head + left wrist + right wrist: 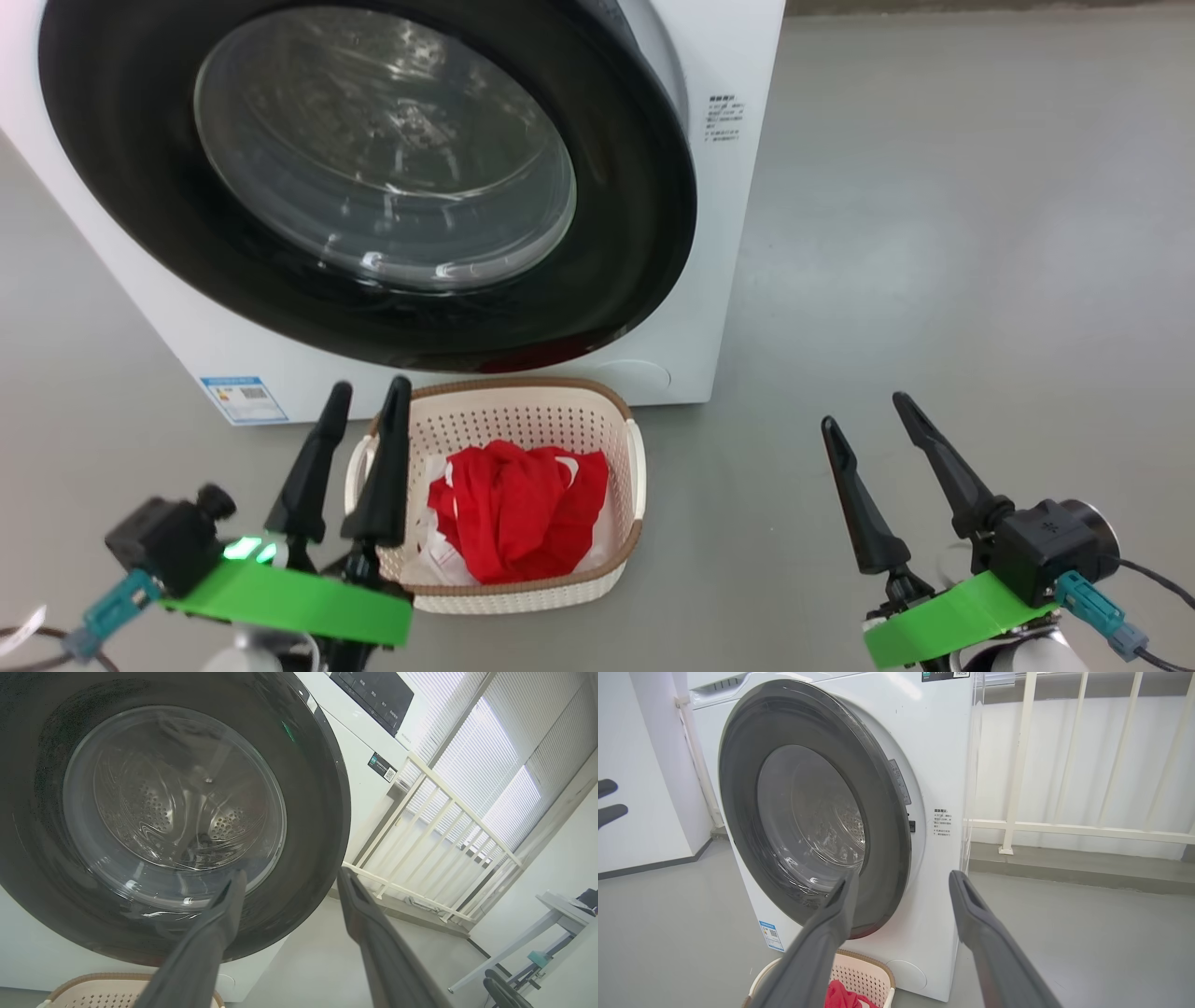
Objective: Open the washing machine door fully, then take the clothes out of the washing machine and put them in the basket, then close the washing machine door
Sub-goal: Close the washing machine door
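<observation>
clothes (pixel 518 509) in basket (pixel 523 383), by washer (pixel 738 56). door (pixel 644 233) looks slightly ajar. left gripper (pixel 371 385), right gripper (pixel 864 409): fingers apart, holding nothing. last step. next i maybe push door rim.

Office-like room — grey floor (pixel 934 233), window blinds (pixel 472 732), desk (pixel 553 902), white railing (pixel 1017 765)

Smooth grey floor (pixel 934 187), cream railing (pixel 1020 765) ahead of the right claw (pixel 903 879), bright slatted blinds (pixel 467 732) beyond the left claw (pixel 292 873), pale table (pixel 556 903) to its right, white wall (pixel 644 788)
</observation>
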### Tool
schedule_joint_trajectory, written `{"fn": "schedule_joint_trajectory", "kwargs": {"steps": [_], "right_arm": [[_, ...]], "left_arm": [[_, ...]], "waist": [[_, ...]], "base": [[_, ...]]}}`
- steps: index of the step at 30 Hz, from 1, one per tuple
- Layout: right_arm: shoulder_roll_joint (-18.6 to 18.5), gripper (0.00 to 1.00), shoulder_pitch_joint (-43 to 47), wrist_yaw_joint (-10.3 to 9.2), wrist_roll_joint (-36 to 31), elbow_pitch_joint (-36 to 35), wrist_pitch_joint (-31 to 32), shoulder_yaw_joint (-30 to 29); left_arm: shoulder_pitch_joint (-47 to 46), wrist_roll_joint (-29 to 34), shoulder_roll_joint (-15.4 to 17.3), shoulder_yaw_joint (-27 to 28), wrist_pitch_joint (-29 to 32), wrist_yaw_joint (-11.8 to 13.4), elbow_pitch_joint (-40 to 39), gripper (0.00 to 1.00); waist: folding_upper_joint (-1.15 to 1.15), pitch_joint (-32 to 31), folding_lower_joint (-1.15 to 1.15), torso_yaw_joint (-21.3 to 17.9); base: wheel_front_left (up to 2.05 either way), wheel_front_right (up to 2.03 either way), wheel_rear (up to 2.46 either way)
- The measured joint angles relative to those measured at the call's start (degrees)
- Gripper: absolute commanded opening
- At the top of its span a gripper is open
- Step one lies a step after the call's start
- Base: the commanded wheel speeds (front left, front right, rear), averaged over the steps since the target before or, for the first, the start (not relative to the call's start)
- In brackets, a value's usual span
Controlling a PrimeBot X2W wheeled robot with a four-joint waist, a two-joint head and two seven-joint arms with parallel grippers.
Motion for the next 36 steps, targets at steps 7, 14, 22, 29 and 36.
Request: {"fn": "schedule_joint_trajectory", "kwargs": {"steps": [7,14,22,29,36], "right_arm": [[0.0,1.00,2.8,0.00,0.0,-0.5,0.0,-0.7],[0.1,1.00,5.0,0.00,0.0,-1.8,0.0,-2.2],[0.2,1.00,6.9,0.00,0.0,-2.4,0.0,-2.2],[0.3,1.00,7.6,0.00,0.0,-3.3,0.0,-3.1],[0.4,1.00,8.9,0.00,0.0,-3.4,0.0,-3.9]], "left_arm": [[6.5,10.3,0.7,0.7,-0.4,2.0,-4.0,1.00],[11.5,19.0,0.2,3.9,-0.6,3.0,-7.7,1.00],[17.1,24.0,-1.0,7.2,-0.6,2.9,-8.1,1.00],[19.0,26.7,-2.0,8.4,-0.6,2.9,-7.6,1.00],[20.1,27.8,-3.1,9.3,-0.6,2.8,-6.8,1.00]], "waist": [[0.00,-2.8,0.00,-0.7],[0.00,-4.4,0.00,-1.2],[0.00,-5.5,0.00,-1.4],[0.00,-5.8,0.00,-1.3],[0.00,-5.9,0.00,-1.6]], "base": [[0.00,0.00,0.00],[0.00,0.00,0.00],[0.00,0.00,0.00],[0.00,0.00,0.00],[0.00,0.00,0.00]]}}
